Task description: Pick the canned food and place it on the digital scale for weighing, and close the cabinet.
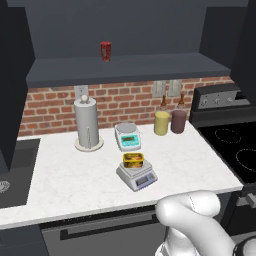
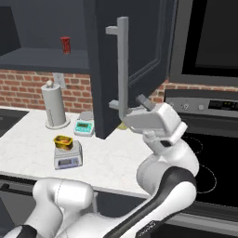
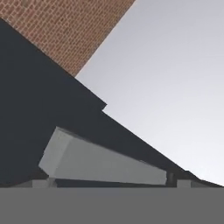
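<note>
Canned food [image 1: 133, 160] on the digital scale [image 1: 137, 175], cabinet [image 2: 135, 60] door ajar.
Tool [image 2: 139, 109] sits at the door's handle [image 2: 122, 69] base; whether its jaws are apart or together, I cannot tell.

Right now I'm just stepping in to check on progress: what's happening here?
The canned food already sits on the digital scale on the counter. The cabinet door stands open, and the arm has its gripper up at the lower end of the door's bar handle, apparently to swing it shut. Whether the fingers are open or shut is unclear.
</note>
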### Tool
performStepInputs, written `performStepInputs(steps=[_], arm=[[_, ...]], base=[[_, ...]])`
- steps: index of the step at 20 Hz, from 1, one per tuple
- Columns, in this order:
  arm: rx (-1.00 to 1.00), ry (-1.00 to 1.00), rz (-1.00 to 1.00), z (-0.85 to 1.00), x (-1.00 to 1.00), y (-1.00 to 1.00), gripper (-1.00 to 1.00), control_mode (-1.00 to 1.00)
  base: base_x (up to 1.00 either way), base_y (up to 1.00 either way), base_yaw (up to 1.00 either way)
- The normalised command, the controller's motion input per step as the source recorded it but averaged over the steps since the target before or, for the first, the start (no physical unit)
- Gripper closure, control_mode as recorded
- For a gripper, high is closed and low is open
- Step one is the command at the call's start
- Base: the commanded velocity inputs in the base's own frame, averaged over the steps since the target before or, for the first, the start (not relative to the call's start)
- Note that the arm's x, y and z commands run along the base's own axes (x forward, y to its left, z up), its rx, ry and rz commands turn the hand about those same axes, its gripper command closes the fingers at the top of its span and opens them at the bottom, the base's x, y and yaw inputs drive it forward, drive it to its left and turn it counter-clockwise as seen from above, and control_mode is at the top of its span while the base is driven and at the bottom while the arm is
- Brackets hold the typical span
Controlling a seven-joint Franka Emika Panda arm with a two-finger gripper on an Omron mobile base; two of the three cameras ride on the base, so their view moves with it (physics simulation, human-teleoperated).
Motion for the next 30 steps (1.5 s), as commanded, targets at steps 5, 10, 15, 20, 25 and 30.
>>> performStepInputs(steps=[5,10,15,20,25,30], arm=[[-0.18,0.11,-0.23,0.14,0.5,1.0,-1.0,-1.0],[-0.1,0.21,-0.36,0.0,0.59,1.0,-1.0,-1.0],[-0.04,0.16,-0.42,0.0,0.84,1.0,-1.0,-1.0],[0.0,0.04,-0.35,0.0,1.0,0.94,-1.0,-1.0],[0.0,0.01,-0.11,0.0,1.0,0.69,-1.0,-1.0],[0.0,0.02,0.0,0.0,1.0,0.3,-1.0,-1.0]], base=[[0.0,0.0,0.0],[0.0,0.0,0.0],[0.0,0.0,0.0],[0.0,0.0,0.0],[0.0,0.0,0.0],[0.0,0.0,0.0]])
